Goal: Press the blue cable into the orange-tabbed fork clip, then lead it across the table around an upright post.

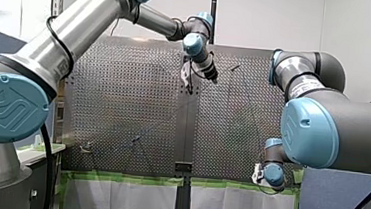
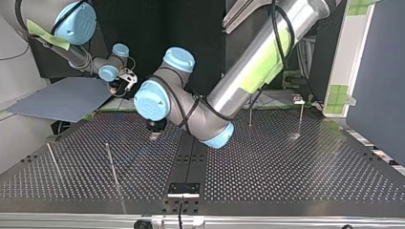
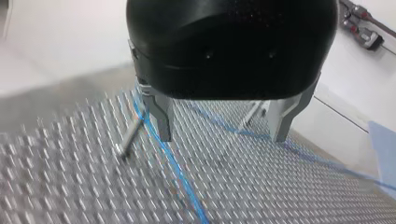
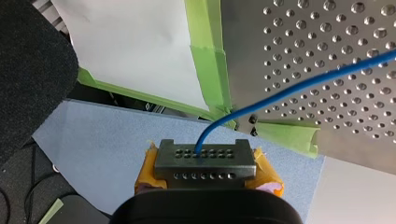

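The blue cable (image 4: 299,84) comes out of my right gripper (image 4: 205,156), which is shut on its end between yellow pads, just off the table's taped corner. My left gripper (image 3: 222,137) hangs open over the perforated table, low above it. The cable (image 3: 173,163) runs on the plate beside one metal finger (image 3: 161,119), with nothing held. An upright post (image 3: 130,136) stands just beside that finger. In the top view my left gripper (image 2: 155,127) is left of the middle and my right gripper (image 2: 122,85) is at the far left. A small clip (image 2: 298,99) stands far right; its colour is unclear.
Thin upright posts (image 2: 112,164) (image 2: 52,160) (image 2: 250,114) stand on the plate. Green tape (image 4: 205,56) and white sheets edge the table by my right gripper. A blue-grey board (image 2: 62,100) lies off the table's corner. My left arm's wrist joints hang low over the middle.
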